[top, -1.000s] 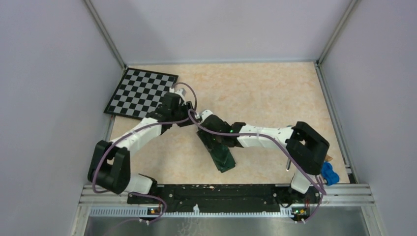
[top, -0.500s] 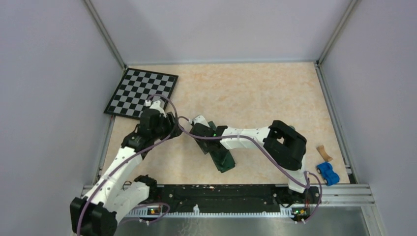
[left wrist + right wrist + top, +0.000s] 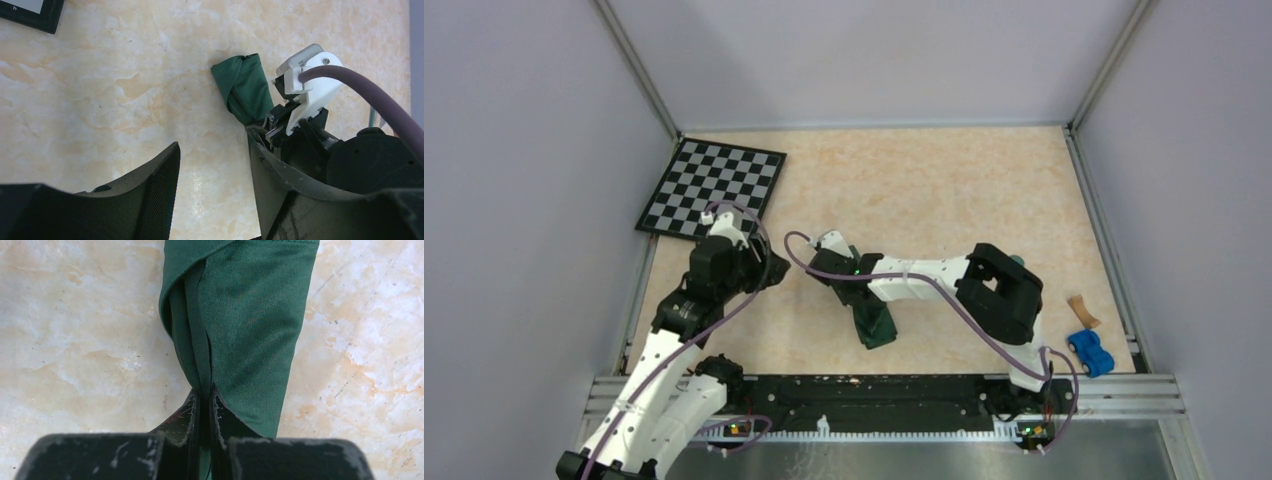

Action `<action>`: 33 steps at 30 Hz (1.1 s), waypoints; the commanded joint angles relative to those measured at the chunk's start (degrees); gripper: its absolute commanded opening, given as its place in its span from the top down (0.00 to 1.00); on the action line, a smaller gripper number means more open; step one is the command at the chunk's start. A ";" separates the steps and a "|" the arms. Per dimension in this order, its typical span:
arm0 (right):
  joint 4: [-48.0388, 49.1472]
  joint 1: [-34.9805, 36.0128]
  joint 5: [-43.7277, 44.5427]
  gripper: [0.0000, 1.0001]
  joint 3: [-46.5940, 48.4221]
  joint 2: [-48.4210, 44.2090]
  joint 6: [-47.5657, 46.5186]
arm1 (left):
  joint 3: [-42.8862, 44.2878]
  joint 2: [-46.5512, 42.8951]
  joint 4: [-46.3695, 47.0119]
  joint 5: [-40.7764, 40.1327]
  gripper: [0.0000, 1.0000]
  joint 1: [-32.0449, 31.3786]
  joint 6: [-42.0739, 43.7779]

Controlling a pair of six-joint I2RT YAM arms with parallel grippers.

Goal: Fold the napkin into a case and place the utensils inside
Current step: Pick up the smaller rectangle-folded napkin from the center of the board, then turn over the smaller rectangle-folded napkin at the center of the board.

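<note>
The dark green napkin [image 3: 879,326] lies folded into a long narrow case on the marbled table, slanting toward the near edge. My right gripper [image 3: 850,286] is over its far end. In the right wrist view that gripper [image 3: 204,392] is shut, pinching a raised fold of the napkin [image 3: 250,315]. My left gripper [image 3: 769,272] hangs open to the left of the cloth, apart from it. In the left wrist view only bare table shows between its fingers [image 3: 212,145], with the napkin's end [image 3: 245,90] beyond. The utensils are partly in view at the right of the left wrist view, beyond my right gripper.
A black-and-white checkered board [image 3: 714,185] lies at the far left; its corner [image 3: 30,12] shows in the left wrist view. A blue toy car [image 3: 1089,352] and a small tan wooden piece [image 3: 1081,310] sit near the right wall. Grey walls enclose the table.
My left arm has drawn back to the left and nearer, away from the napkin. My right gripper has come down onto the cloth and shut on a fold.
</note>
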 commanded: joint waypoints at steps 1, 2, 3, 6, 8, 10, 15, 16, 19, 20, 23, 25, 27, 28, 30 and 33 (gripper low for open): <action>0.60 -0.20 -5.44 1.00 2.09 -3.55 0.57 | 2.08 -0.15 0.52 0.03 0.41 -0.04 -0.40; 1.93 -0.55 -8.37 1.00 1.70 -5.02 0.72 | 2.63 -0.22 0.29 -0.11 0.41 -0.04 -0.42; 3.38 -0.89 -11.32 1.00 0.98 -6.50 1.56 | 3.25 -0.31 0.10 -0.43 0.41 -0.04 -0.42; 13.32 -3.92 -24.41 1.00 -4.53 -11.11 6.18 | 4.79 -0.97 -0.37 -2.14 0.41 -0.04 -0.43; 21.86 -7.18 -35.13 1.00 -9.04 -12.88 11.09 | 5.25 -1.29 -0.09 -2.93 0.41 -0.02 -0.35; 33.76 -9.58 -43.77 1.00 -14.08 -12.97 17.12 | 5.43 -1.37 0.27 -3.05 0.41 -0.04 -0.38; 69.02 -13.54 -59.89 1.00 -24.19 -5.87 36.54 | 5.56 -0.30 1.57 -1.36 0.41 -0.04 -1.31; 74.90 -14.04 -61.26 1.00 -25.34 -4.05 39.64 | 5.60 0.46 1.74 -0.90 0.41 -0.04 -1.52; 83.64 -15.30 -62.05 1.00 -27.80 -0.49 42.93 | 5.50 2.34 2.31 0.75 0.42 -0.04 -2.11; 85.71 -15.89 -62.08 1.00 -28.87 0.02 43.07 | 5.31 3.05 2.76 1.59 0.42 -0.04 -2.18; 89.41 -18.79 -63.26 1.00 -31.86 2.10 43.87 | 4.36 5.45 4.49 4.66 0.42 -0.11 -2.65; 90.56 -20.43 -64.44 1.00 -34.11 3.22 43.81 | 3.33 7.33 6.32 6.92 0.41 -0.08 -2.71; 91.18 -22.10 -65.49 0.99 -36.06 3.89 43.57 | 2.61 9.55 8.66 9.92 0.41 -0.12 -2.28; 92.46 -23.02 -66.18 0.98 -37.25 3.88 43.68 | 2.39 10.91 10.18 11.89 0.41 -0.13 -2.00; 92.42 -25.33 -67.07 0.90 -39.27 2.77 42.53 | 1.94 13.68 14.46 16.45 0.40 -0.13 -1.86; 83.68 -29.09 -70.03 0.64 -39.86 -0.38 36.50 | 1.99 20.66 20.05 24.80 0.39 -0.13 -2.40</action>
